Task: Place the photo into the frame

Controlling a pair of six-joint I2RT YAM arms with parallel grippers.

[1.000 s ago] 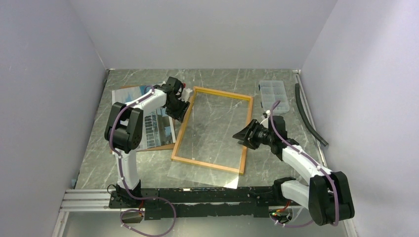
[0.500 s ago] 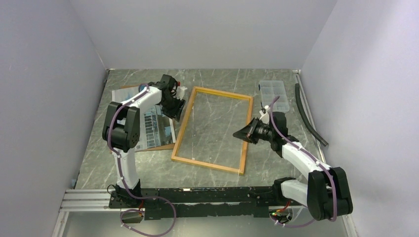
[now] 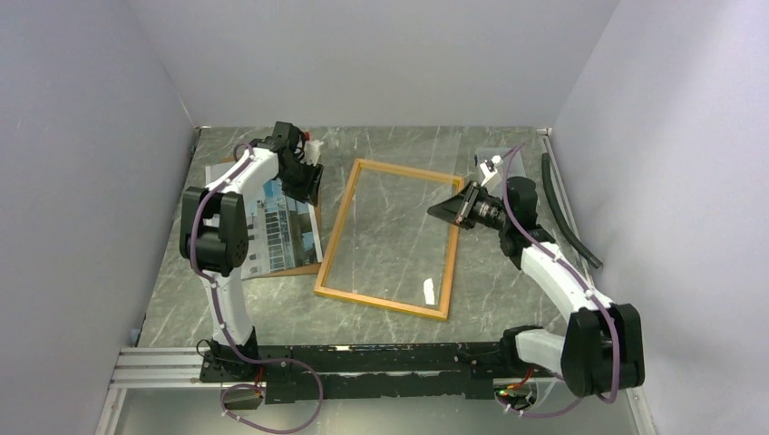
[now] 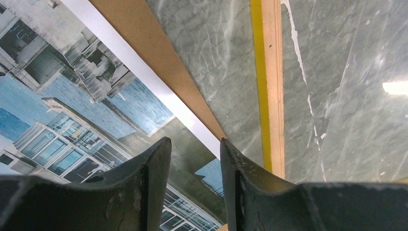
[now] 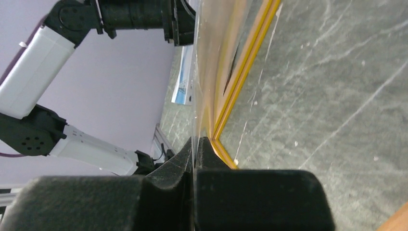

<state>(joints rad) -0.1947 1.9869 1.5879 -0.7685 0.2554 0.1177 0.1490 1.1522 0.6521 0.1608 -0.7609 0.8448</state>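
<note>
The right gripper has just clamped its jaws shut on the clear pane at the far corner of the frame, apparently lifting it to open a way in. The left gripper, jaws half open and empty, has swung over the photo, which lies face up, blue-skied, on a brown backing board beside the frame.

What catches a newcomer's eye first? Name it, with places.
The yellow-edged frame lies mid-table, and the right pincer is shut on a clear sheet at its right edge. Left of it, the open left pincer hovers over the photo on a brown board.
</note>
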